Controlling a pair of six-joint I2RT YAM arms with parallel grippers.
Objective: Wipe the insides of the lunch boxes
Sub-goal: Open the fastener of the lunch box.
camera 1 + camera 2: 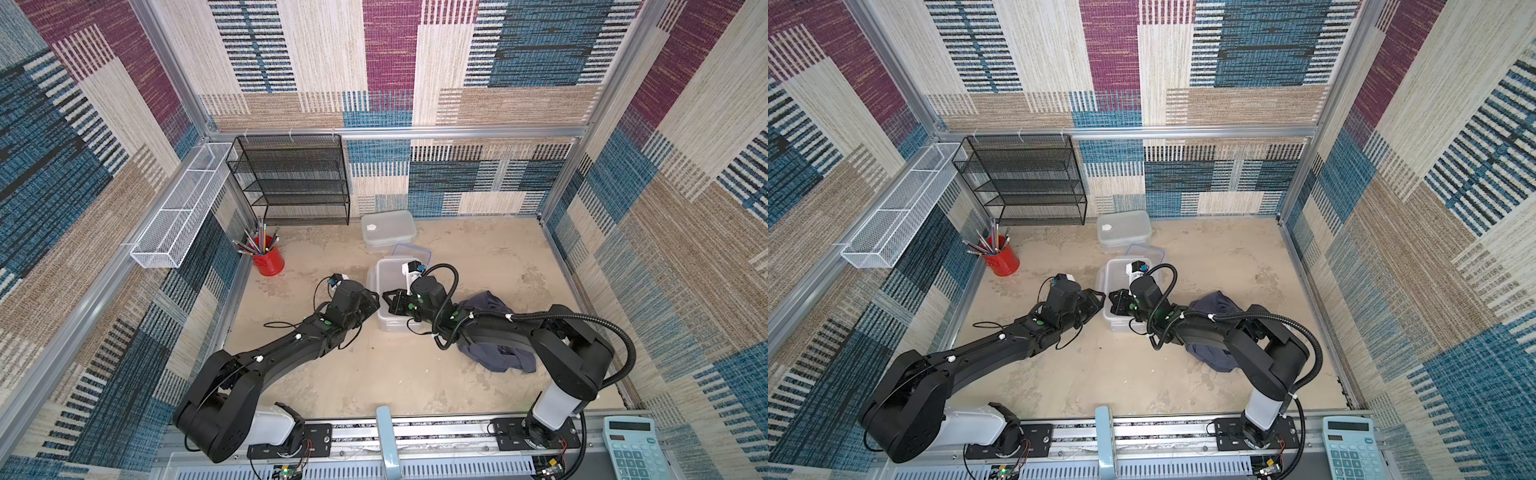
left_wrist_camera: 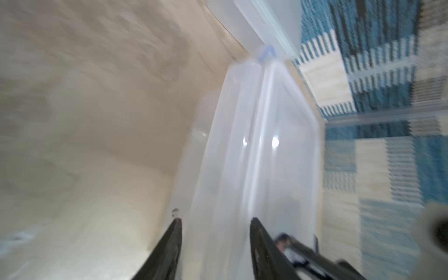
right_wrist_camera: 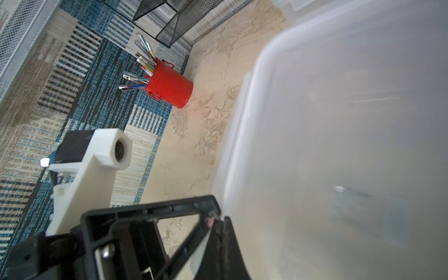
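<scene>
I have the open lunch box (image 1: pixel 388 274) lidless near the middle of the surface (image 1: pixel 374 374), its long sides running near to far; from the right wrist camera its translucent inside (image 3: pixel 339 121) fills most of what I get.

The left gripper (image 1: pixel 376 300) is at the box's left wall; my left wrist picture is blurred, but it shows the fingers (image 2: pixel 261 242) apart with that wall between them, one outside and one inside; whether they pinch it I cannot tell.

The right gripper (image 1: pixel 385 301) reaches over the box from the right, its tips at the same left wall, facing the left gripper and just beside it; its jaws are together, as the right wrist camera shows (image 3: pixel 219 218); whether anything sits between them I cannot make out.

Just beyond the box's far right corner lies a blue-rimmed lid (image 1: pixel 409 250), partly hidden by the box; farther still, near the back wall, stands a closed lunch box (image 1: pixel 388 228).

Right of the open box a crumpled grey-blue cloth (image 1: pixel 1214 357) lies on the surface under the right arm (image 1: pixel 498 328).

Far left stands a red cup (image 1: pixel 270 262) of pencils (image 3: pixel 145 55); behind it is a black mesh shelf (image 1: pixel 291 183); a white wire basket (image 1: pixel 178 208) hangs on the left wall; a calculator (image 1: pixel 631 446) sits at the near right corner.
</scene>
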